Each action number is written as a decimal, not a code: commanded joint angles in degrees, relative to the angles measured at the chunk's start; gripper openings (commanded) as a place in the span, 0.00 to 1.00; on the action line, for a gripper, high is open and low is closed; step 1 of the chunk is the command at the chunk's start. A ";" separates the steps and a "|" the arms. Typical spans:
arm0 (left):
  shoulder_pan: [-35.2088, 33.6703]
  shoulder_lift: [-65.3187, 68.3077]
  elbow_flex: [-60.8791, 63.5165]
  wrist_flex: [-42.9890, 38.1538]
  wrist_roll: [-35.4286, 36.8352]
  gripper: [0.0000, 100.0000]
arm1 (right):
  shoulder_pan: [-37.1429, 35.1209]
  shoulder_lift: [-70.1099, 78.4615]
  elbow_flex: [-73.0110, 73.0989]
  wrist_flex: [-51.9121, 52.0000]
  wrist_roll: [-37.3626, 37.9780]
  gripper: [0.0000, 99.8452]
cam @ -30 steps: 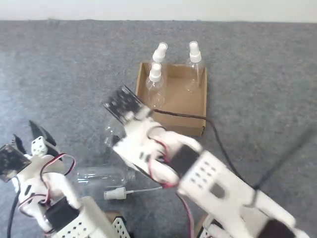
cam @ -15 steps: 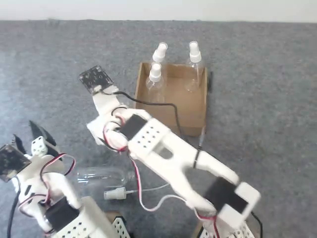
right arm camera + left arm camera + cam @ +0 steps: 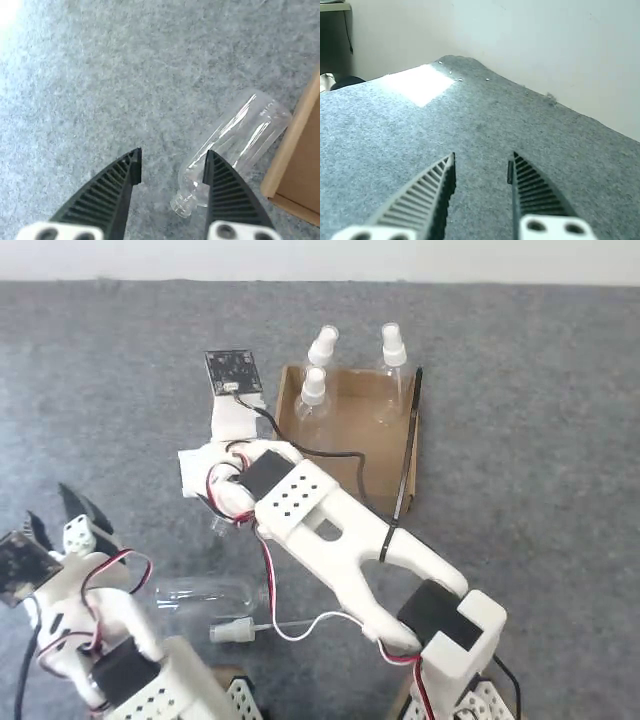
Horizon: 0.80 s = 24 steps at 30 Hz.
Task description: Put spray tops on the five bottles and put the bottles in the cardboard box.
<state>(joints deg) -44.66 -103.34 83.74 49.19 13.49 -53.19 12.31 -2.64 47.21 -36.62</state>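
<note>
The cardboard box (image 3: 370, 440) sits toward twelve o'clock on the grey desk (image 3: 540, 490). Three capped bottles (image 3: 390, 365) appear to stand upright along its far side, so most of the box floor is free for the two bottles not yet packed.

The right arm (image 3: 330, 530) stretches from about five o'clock up toward eleven, beside the box's left wall. In its wrist view the right end effector (image 3: 172, 155) is partly open and grips nothing. It points down at an uncapped bottle (image 3: 235, 145), which lies on its side just beside the box corner (image 3: 295, 165). The bottle's open neck falls between the two toothed fingers, which suggests the arm is lining up on the neck end. Whether either finger touches the plastic cannot be told.

A second bare bottle (image 3: 205, 597) lies on its side near seven o'clock. A loose spray top (image 3: 232, 631) rests just below it, with its thin dip tube trailing toward three o'clock. Lying that close together, they look ready to be joined.

The left end effector (image 3: 482, 160) is parted to a moderate gap, empty, and aimed over bare desk toward the far wall. It sits near eight o'clock, well apart from both bottles, which leaves the middle to the right arm.

Three of the five bottles look finished. The likely step in hand is grasping the bottle by the box, which will probably roll unless it is pinched squarely.
</note>
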 commanded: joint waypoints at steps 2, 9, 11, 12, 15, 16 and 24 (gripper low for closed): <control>-0.18 -1.05 -0.22 -1.76 0.62 0.16 | 1.10 -0.31 -4.13 -0.66 -0.79 0.17; -0.18 -1.05 -0.22 -1.76 0.62 0.16 | 1.10 6.29 -10.99 6.11 -1.76 0.25; -0.18 -1.05 -0.22 -1.76 0.62 0.16 | 1.10 8.48 -14.15 8.92 -3.43 0.27; -0.18 -1.05 -0.22 -1.76 0.62 0.16 | 1.01 9.71 -15.38 9.98 -3.78 0.27; -0.18 -1.05 -0.22 -1.76 0.62 0.16 | 1.01 12.79 -17.93 10.68 -4.13 0.27; -0.18 -1.05 -0.22 -1.76 0.62 0.16 | 1.01 13.85 -18.46 10.68 -4.22 0.27; -0.09 -1.05 -0.22 -1.76 0.62 0.16 | 1.01 20.97 -23.12 11.03 -4.13 0.27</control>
<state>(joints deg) -44.66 -103.34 83.74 49.19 13.49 -53.10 32.62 -20.66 57.41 -40.13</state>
